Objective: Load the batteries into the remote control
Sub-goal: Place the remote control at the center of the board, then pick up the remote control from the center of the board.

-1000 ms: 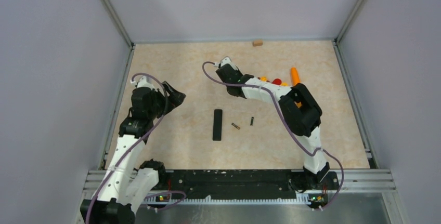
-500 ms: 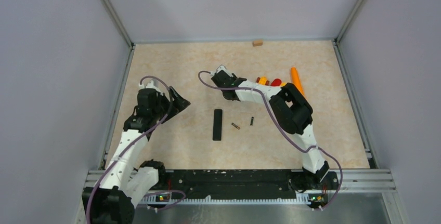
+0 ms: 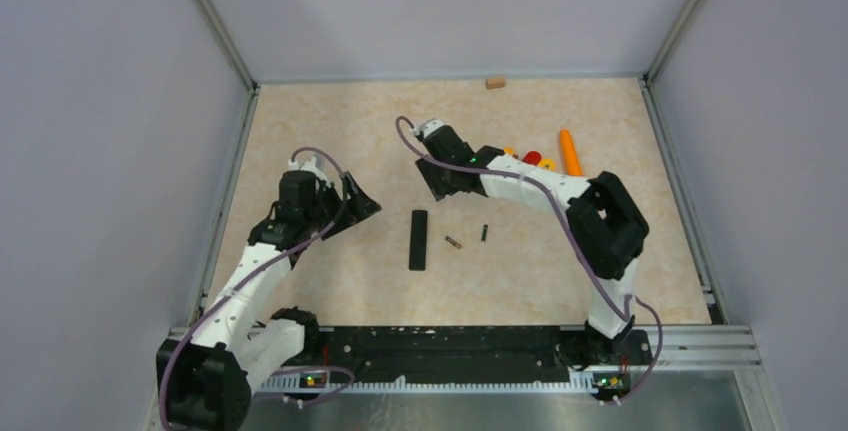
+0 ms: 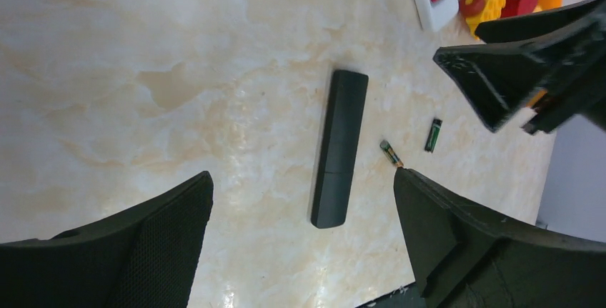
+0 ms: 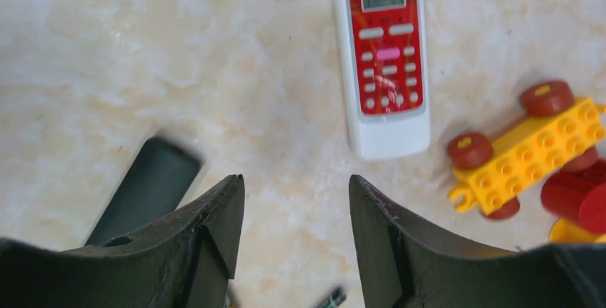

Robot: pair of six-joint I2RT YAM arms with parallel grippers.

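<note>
Just past the black remote (image 3: 418, 240), both wrist views showed a red-and-white remote (image 5: 386, 51) hidden from above, while the left gripper (image 4: 301, 178) and right gripper (image 5: 295, 179) gaped empty, nearer the black one than before.

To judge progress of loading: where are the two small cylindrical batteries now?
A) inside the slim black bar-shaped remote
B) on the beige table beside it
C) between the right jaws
B: both small cylindrical batteries lie on the beige table, beside the slim black bar-shaped remote.
</note>
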